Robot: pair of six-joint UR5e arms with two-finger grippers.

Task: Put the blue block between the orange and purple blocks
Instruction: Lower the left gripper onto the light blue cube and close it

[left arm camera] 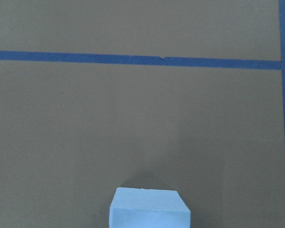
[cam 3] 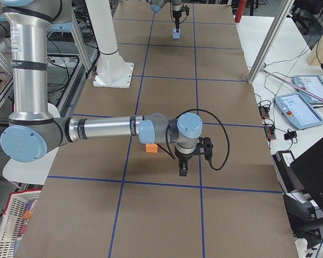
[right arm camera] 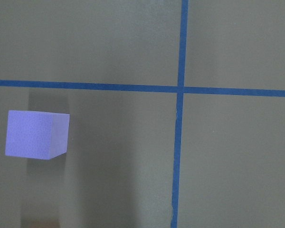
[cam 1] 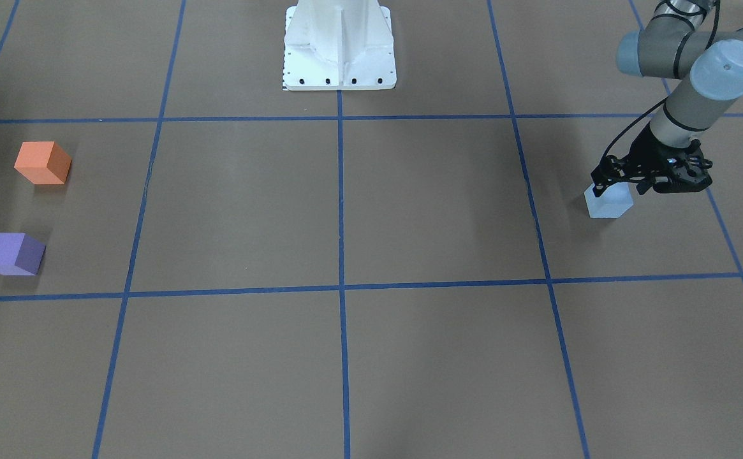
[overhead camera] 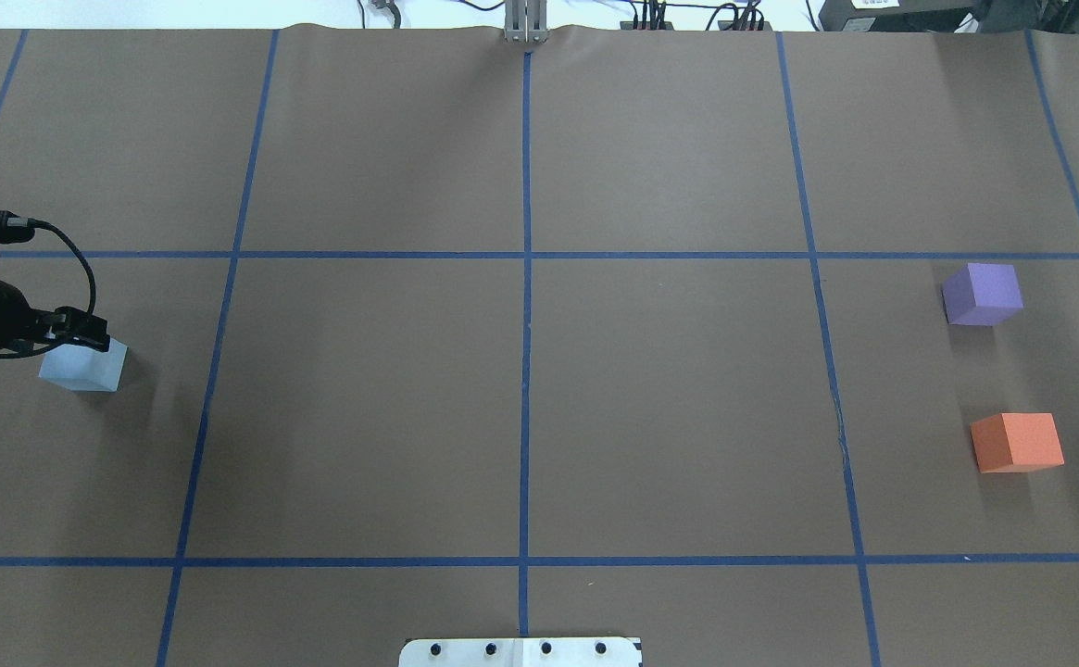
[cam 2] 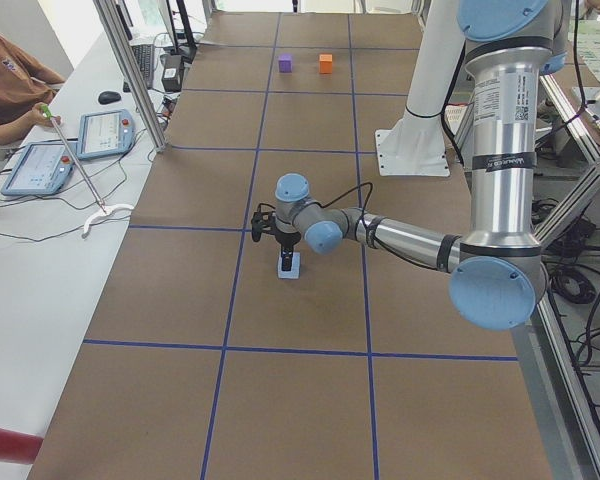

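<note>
The pale blue block [cam 1: 608, 204] rests on the brown table at the robot's far left; it also shows in the overhead view [overhead camera: 85, 369] and low in the left wrist view [left arm camera: 149, 209]. My left gripper [cam 1: 613, 188] points straight down with its fingers open above the block. The orange block [overhead camera: 1016, 443] and purple block [overhead camera: 982, 295] stand apart at the robot's far right, with a gap between them. My right gripper [cam 3: 183, 171] shows only in the exterior right view, hovering next to the orange block [cam 3: 151, 148]. I cannot tell if it is open or shut.
Blue tape lines [overhead camera: 526, 371] divide the table into squares. The white robot base [cam 1: 339, 64] stands at the table's robot-side edge. An operator [cam 2: 5, 75] sits at a side desk with tablets [cam 2: 100, 132].
</note>
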